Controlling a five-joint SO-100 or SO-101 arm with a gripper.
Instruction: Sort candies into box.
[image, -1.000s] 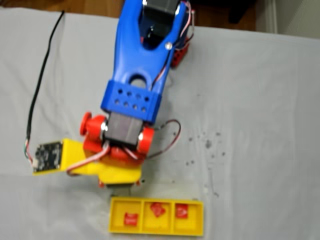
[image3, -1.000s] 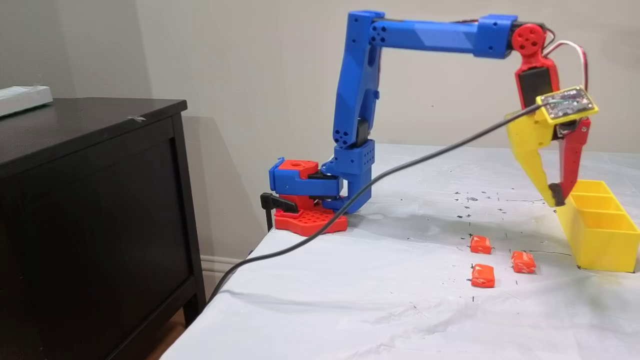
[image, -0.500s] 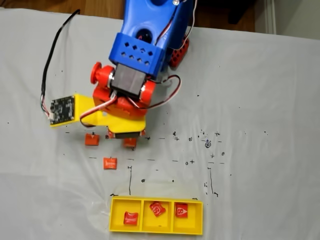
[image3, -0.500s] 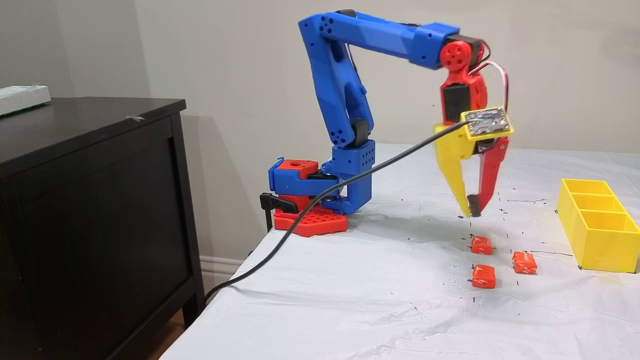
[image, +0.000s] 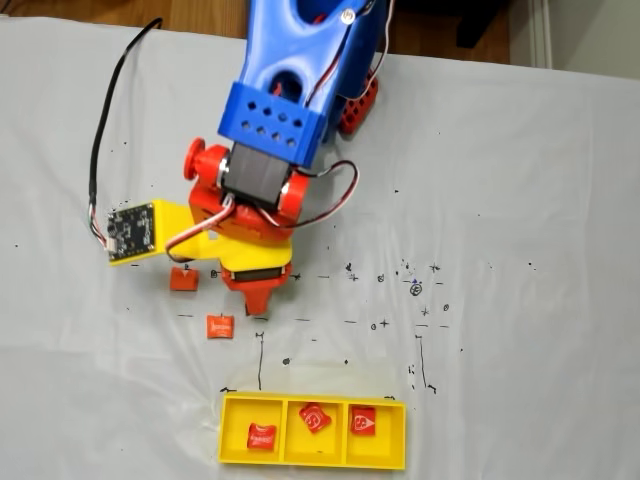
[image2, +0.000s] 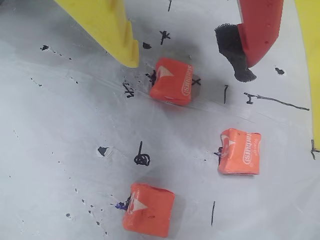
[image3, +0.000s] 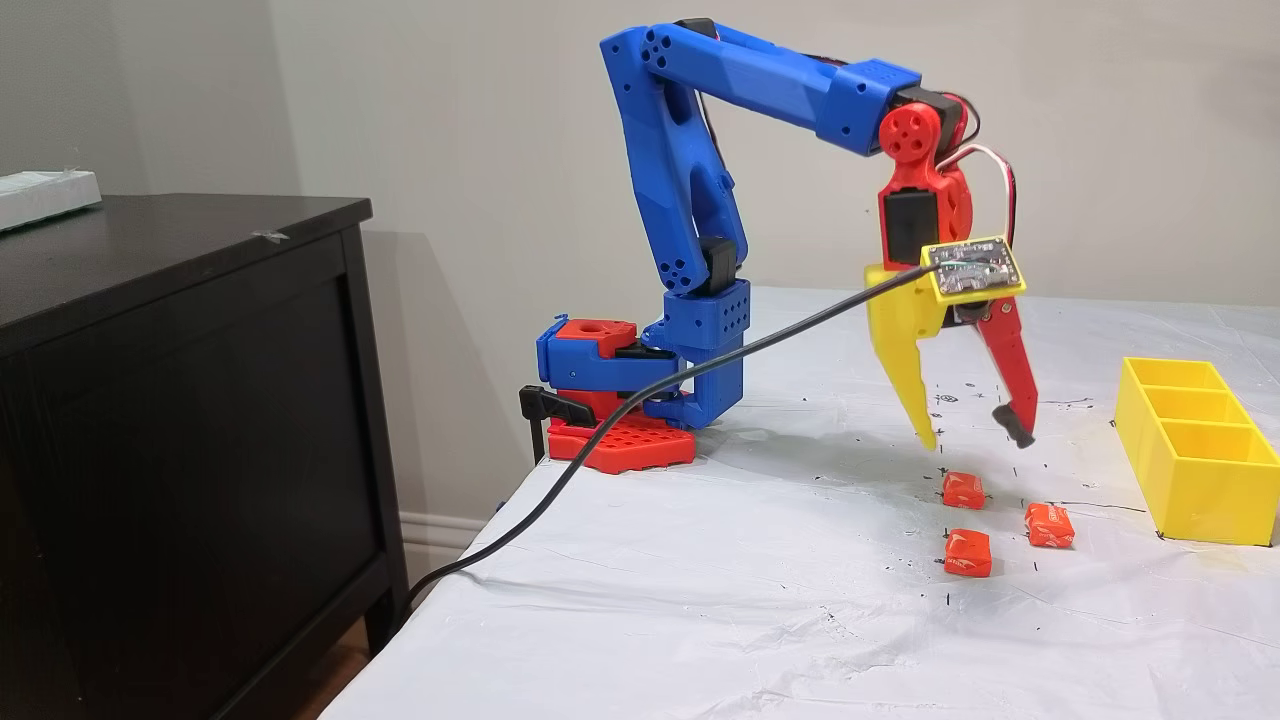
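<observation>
Since half-second-earlier frame, gripper (image3: 978, 437) jaws spread wide, holding nothing, straddling top orange candy (image2: 171, 81) in wrist view — likely pre-grasp. Two more orange candies (image2: 240, 151) lower frame. Box (image: 232, 455) bottom centre holds three red candies (image: 315, 419).

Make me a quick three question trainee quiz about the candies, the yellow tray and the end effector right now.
1. How many red candies lie in the yellow tray?
2. True or false: the end effector is shut on a candy.
3. In the wrist view, which orange candy lies nearest the yellow finger: A top, B right, C bottom?

Key: 1. three, one per compartment. 2. false, it is open and empty. 3. A.
</observation>
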